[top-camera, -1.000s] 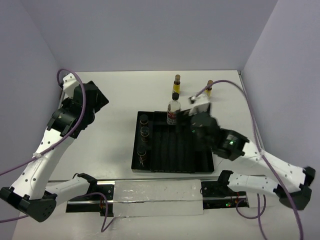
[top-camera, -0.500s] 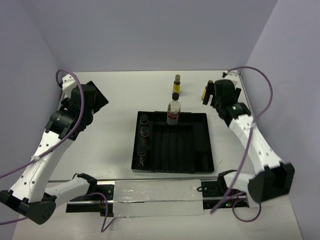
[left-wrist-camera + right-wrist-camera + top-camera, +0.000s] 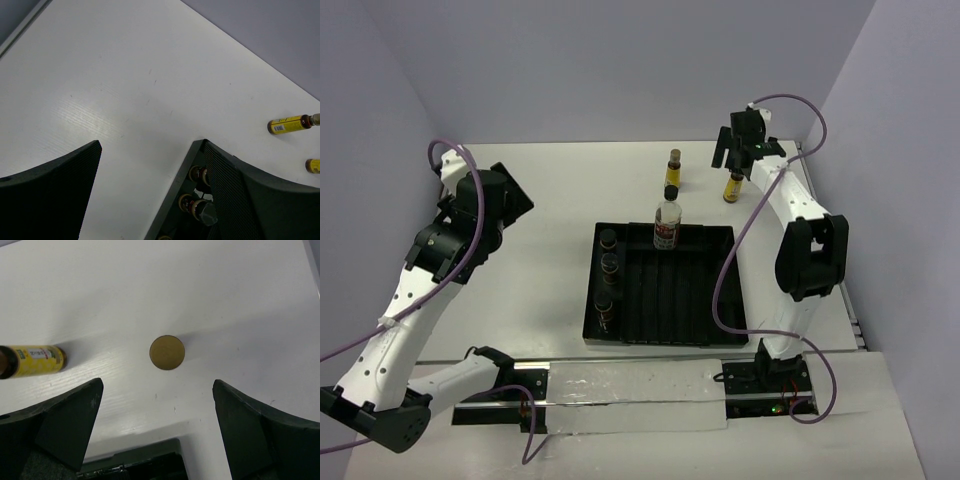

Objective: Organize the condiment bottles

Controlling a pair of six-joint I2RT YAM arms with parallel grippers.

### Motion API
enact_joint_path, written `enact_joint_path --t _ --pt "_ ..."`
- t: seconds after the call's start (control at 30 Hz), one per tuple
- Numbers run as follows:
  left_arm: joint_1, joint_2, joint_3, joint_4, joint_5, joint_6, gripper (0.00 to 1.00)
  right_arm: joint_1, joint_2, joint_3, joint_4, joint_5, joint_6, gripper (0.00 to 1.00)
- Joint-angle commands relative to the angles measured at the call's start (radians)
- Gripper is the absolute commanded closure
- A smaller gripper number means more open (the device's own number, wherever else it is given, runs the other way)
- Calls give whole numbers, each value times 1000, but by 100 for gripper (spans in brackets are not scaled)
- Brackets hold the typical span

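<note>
Two slim yellow bottles stand behind the black tray point(image 3: 720, 300), one at the left point(image 3: 673, 171) and one at the right point(image 3: 732, 186). The clear bottle point(image 3: 667, 224) stands at the tray's back edge. Three dark jars point(image 3: 608, 240) point(image 3: 611, 266) point(image 3: 604, 305) line the tray's left column. My right gripper point(image 3: 740, 148) hangs open directly above the right yellow bottle; in its wrist view the gripper point(image 3: 156, 385) frames the bottle's cap point(image 3: 167, 352), with the other yellow bottle point(image 3: 36, 361) at the left. My left gripper point(image 3: 503, 198) is open and empty, left of the tray point(image 3: 176, 192).
The side walls close in at left and right, with the back wall just behind the yellow bottles. A rail point(image 3: 630, 385) runs along the near edge in front of the tray. The left wrist view shows both yellow bottles point(image 3: 289, 124) point(image 3: 313, 165) far right.
My right arm has swung from over the tray's back right out to the far back right, above the right yellow bottle. My left arm has shifted slightly.
</note>
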Motion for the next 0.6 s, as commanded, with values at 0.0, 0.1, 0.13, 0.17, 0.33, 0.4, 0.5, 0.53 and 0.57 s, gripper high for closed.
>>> enact_joint_path --t 0.0,0.1,0.13,0.17,0.33,0.4,0.5,0.53,0.57 --pt "10 -16 20 17 5 17 9 -9 52 99 -12 37 -1 3" --pt "9 -10 21 12 5 18 9 -17 80 115 3 35 -1 6" --pt "9 -10 22 11 5 17 8 -19 89 124 4 35 -1 8" --pt "9 -10 22 10 5 17 9 -22 96 133 3 37 -1 9" --pt "9 -17 15 10 0 14 9 -32 121 150 0 38 -1 17" --pt "9 -16 13 11 1 12 9 -34 125 138 8 36 -1 19" --pt "10 -13 15 11 2 12 9 -38 123 111 25 35 -1 21" --pt "10 -13 16 10 2 13 9 -38 121 100 33 35 -1 23" --pt "9 -13 16 10 0 13 9 -38 120 91 36 38 -1 24"
